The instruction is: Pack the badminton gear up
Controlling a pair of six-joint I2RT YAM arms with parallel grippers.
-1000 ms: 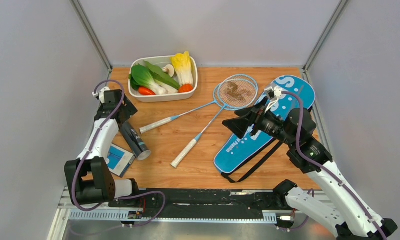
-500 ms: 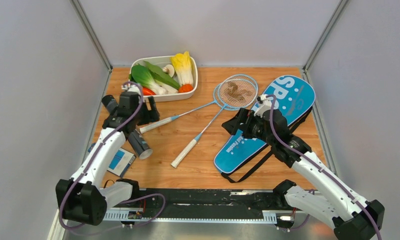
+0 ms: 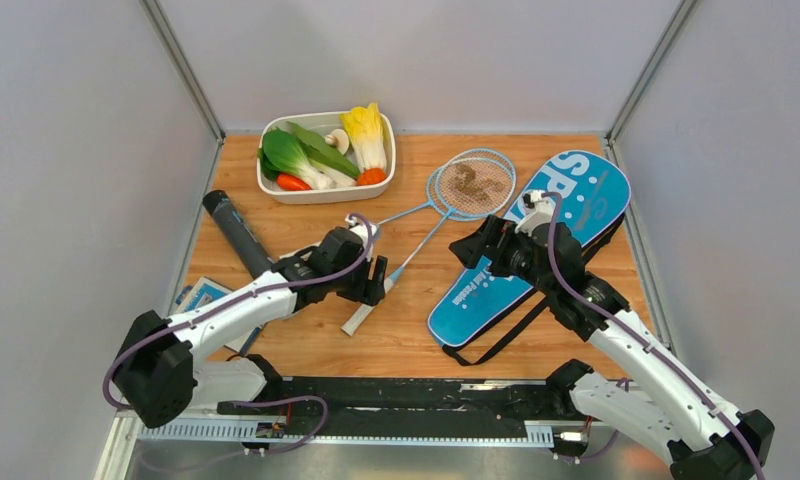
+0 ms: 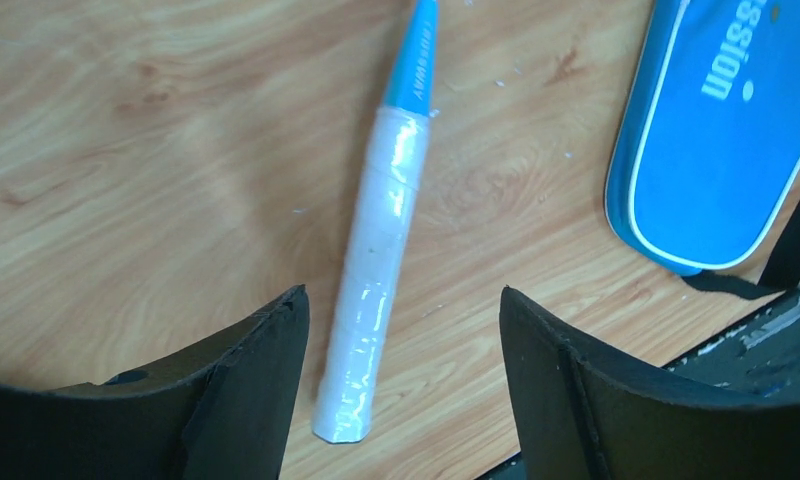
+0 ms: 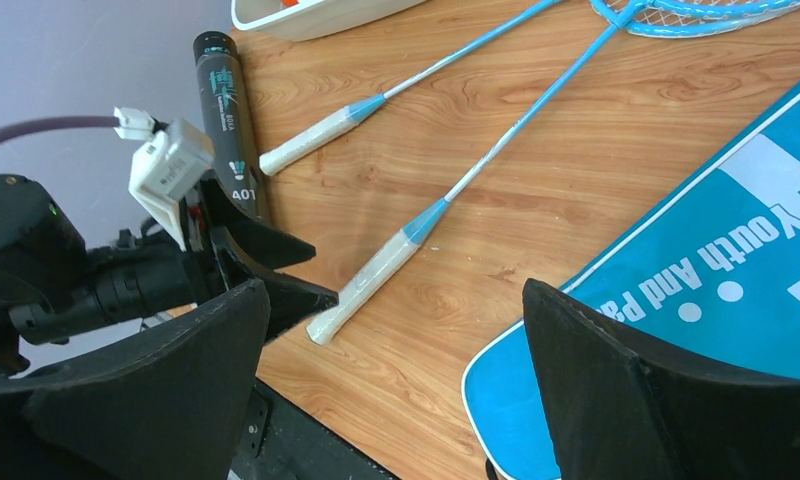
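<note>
The left gripper (image 3: 378,282) hovers over the nearer racket's white handle (image 3: 355,321).

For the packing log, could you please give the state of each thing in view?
Near racket: flat on table, ungripped.
Far racket: flat on table.
Left tool: open over near racket's handle.
Right tool: open, empty.
Black tube: lying on its side.
Cover: flat, rackets outside it.
Tray: holding toy vegetables.

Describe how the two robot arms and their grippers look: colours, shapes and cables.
Both the left arm and right arm have white links between black joints, each carrying a purple cable. The left gripper and right gripper have broad black wedge-shaped fingers, with a white connector block behind them.
</note>
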